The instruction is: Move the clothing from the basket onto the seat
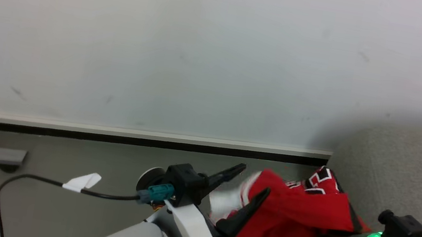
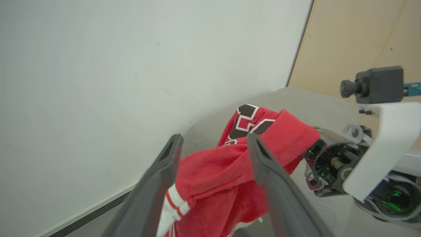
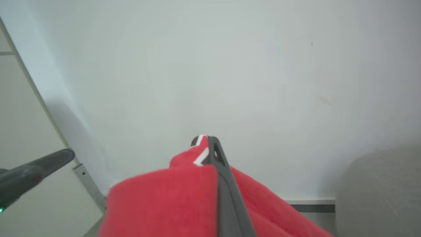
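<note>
**Red clothing held up beside the sofa, carried by one gripper**

A pale wall fills most of what I can see, with bare grey floor at its foot. The grey sofa bulks at the robot's right, its rounded end just behind the load.

The clothing hangs bunched in the air between the two arms, close against that end of the sofa and not yet lying on it. The numbered jersey is on top, with white-striped cloth drooping below.

The right gripper is clenched on a fold of red cloth, which drapes over its fingers. The left gripper stands wide apart and grasps nothing. One finger lies across the cloth; whether it presses on it I cannot tell.

I judge this to be the carrying step, with the load resting on the right arm alone. The next move calls for swinging rightward over the cushion, lowering, and then letting go. The trailing cloth might snag the left fingers.
</note>
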Controlling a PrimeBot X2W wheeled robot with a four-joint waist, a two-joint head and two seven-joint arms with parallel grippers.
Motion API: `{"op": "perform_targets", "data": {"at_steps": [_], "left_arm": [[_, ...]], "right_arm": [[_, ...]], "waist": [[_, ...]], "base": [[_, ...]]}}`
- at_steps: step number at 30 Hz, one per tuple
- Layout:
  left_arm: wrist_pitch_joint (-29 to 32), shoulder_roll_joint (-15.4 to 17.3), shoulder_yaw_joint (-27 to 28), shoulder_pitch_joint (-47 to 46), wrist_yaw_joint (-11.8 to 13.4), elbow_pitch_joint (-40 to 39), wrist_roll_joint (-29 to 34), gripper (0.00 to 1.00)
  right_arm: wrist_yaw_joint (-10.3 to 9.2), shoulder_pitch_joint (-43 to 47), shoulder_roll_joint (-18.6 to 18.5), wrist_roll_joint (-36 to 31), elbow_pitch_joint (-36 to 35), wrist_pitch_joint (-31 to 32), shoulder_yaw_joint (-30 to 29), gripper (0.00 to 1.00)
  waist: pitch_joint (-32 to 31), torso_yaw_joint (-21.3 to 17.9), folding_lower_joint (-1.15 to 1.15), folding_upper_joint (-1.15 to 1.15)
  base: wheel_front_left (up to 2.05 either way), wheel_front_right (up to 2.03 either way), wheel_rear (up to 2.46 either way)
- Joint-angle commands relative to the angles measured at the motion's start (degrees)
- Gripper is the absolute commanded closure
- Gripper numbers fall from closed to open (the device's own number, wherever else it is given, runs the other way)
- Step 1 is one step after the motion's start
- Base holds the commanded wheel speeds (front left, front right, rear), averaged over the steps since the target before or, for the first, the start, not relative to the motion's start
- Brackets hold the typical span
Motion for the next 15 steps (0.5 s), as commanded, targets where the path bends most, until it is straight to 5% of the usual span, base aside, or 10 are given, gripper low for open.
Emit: {"op": "perform_targets", "data": {"at_steps": [1,15], "left_arm": [[-0.3,0.4,-0.2,1.1,0.0,-0.2,-0.2,0.0],[-3.2,0.7,1.5,2.3,-0.3,-0.9,3.6,0.0]], "right_arm": [[-0.11,1.1,-0.8,-0.3,-0.9,0.0,-1.2,1.0],[-0.11,5.5,-5.1,2.8,-9.9,0.0,-7.8,1.0]], "waist": [[0.5,-3.6,0.0,0.0],[2.5,-19.5,0.0,0.0]], "base": [[0.0,0.0,0.0],[0.0,0.0,0.0]]}}
